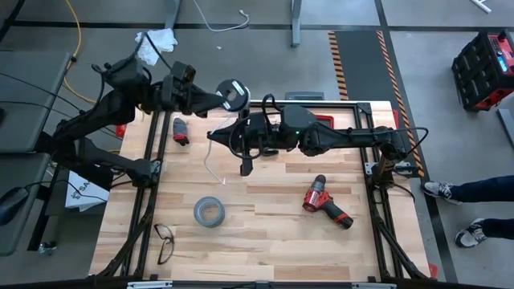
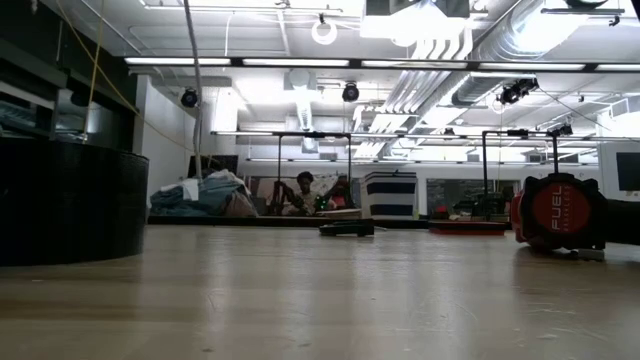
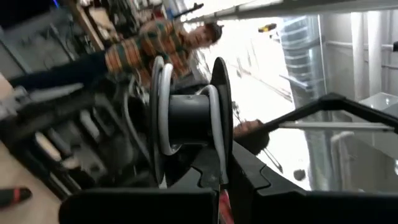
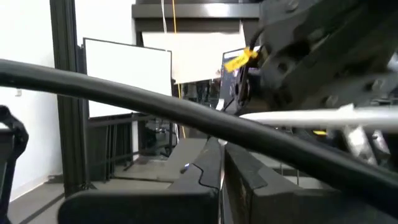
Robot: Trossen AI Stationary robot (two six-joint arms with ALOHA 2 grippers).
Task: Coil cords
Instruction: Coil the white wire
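Winding part done: left gripper (image 1: pixel 215 98) pinching small black round spool (image 1: pixel 232 92) with few white turns, thin white cord (image 1: pixel 210 156) trailing to table; right gripper (image 1: pixel 246 167) pressed shut near it

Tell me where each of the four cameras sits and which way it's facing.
High view: overhead, straight down on the table; both arms show.
Low view: table-top height, level into the room; no arm shows.
Left wrist view: past the left gripper, shut on the black spool wound with white cord.
Right wrist view: past the shut right gripper.
Shared: spool, high and left wrist views.
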